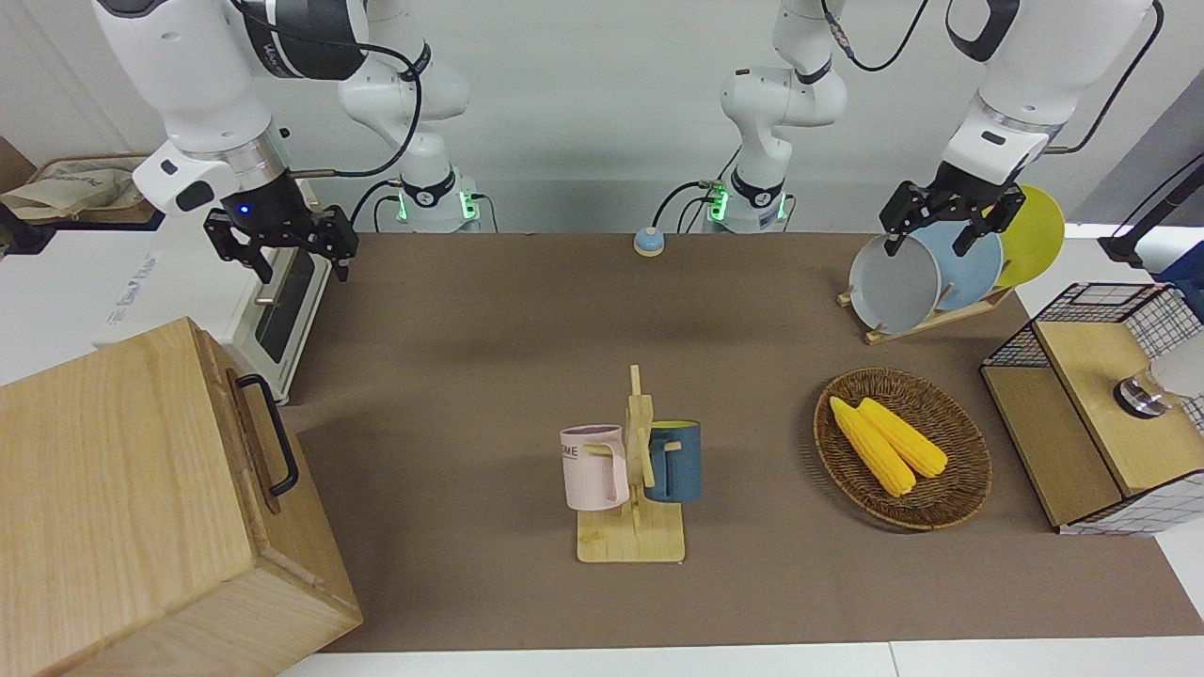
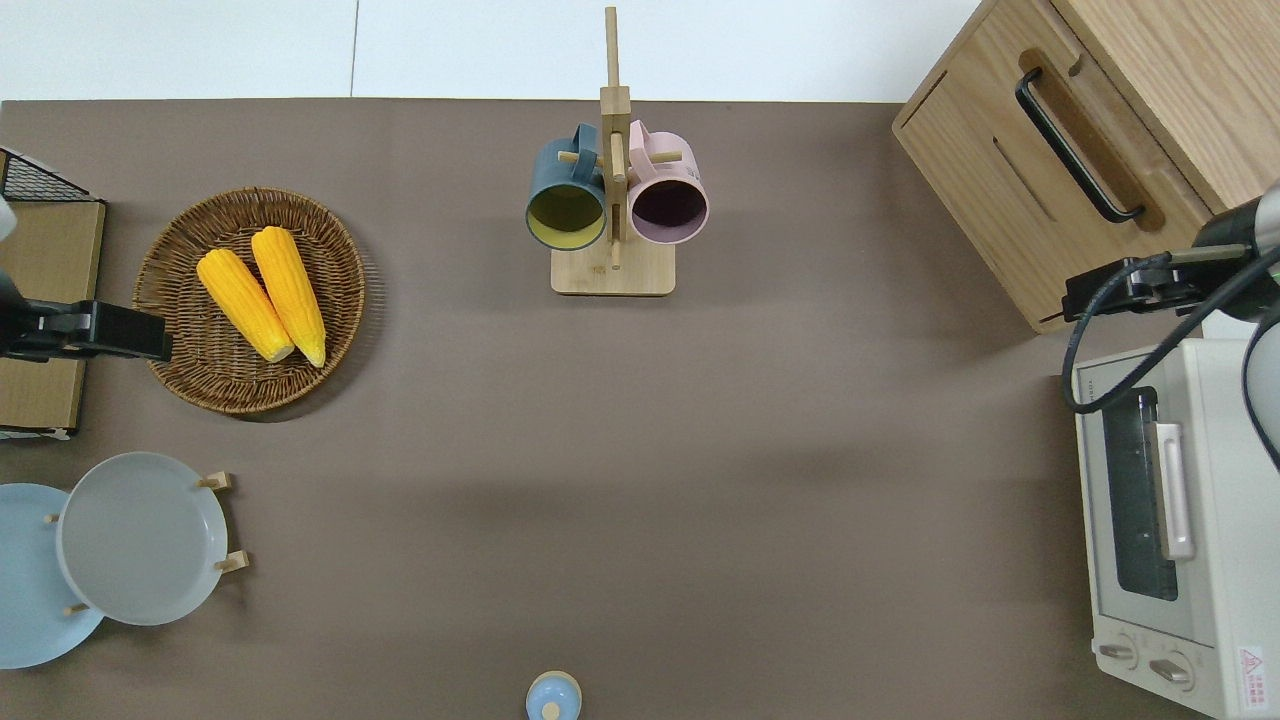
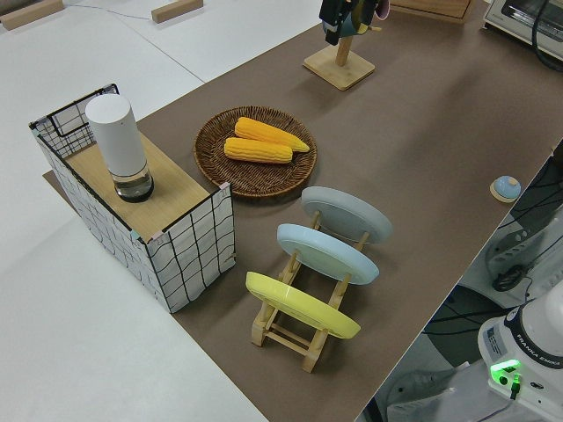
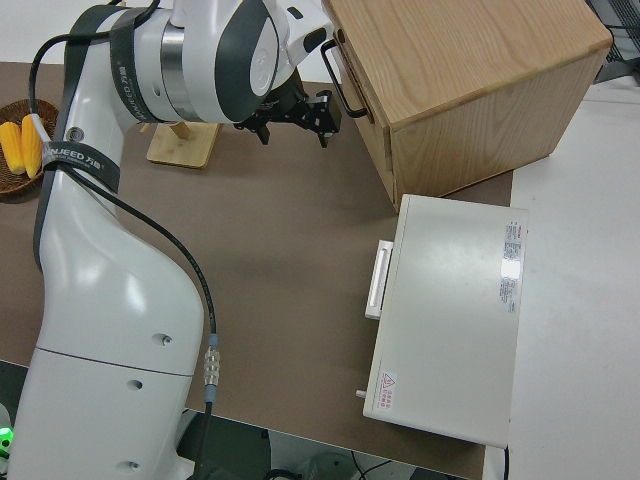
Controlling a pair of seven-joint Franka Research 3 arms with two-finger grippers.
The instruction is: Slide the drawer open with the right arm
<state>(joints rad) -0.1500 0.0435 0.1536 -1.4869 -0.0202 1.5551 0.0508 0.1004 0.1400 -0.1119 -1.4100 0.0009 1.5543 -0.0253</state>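
Observation:
The wooden box cabinet [image 1: 122, 498] stands at the right arm's end of the table. Its pale-wood drawer [image 1: 246, 428] looks shut, and the black bar handle [image 1: 273, 432] faces the table's middle. The handle also shows in the overhead view [image 2: 1075, 145] and the right side view [image 4: 345, 75]. My right gripper [image 1: 299, 256], with its blue light on, is open and empty in the air. In the overhead view [image 2: 1095, 290] it is over the gap between the cabinet's corner and the toaster oven, apart from the handle. It also shows in the right side view [image 4: 295, 122]. My left arm is parked, its gripper [image 1: 933, 237] open.
A white toaster oven [image 2: 1170, 520] stands beside the cabinet, nearer to the robots. A mug rack [image 1: 635, 470] with two mugs stands mid-table. Toward the left arm's end are a wicker basket [image 1: 950, 508] with corn, a plate rack [image 1: 931, 273] and a wire-grid cabinet [image 1: 1101, 414].

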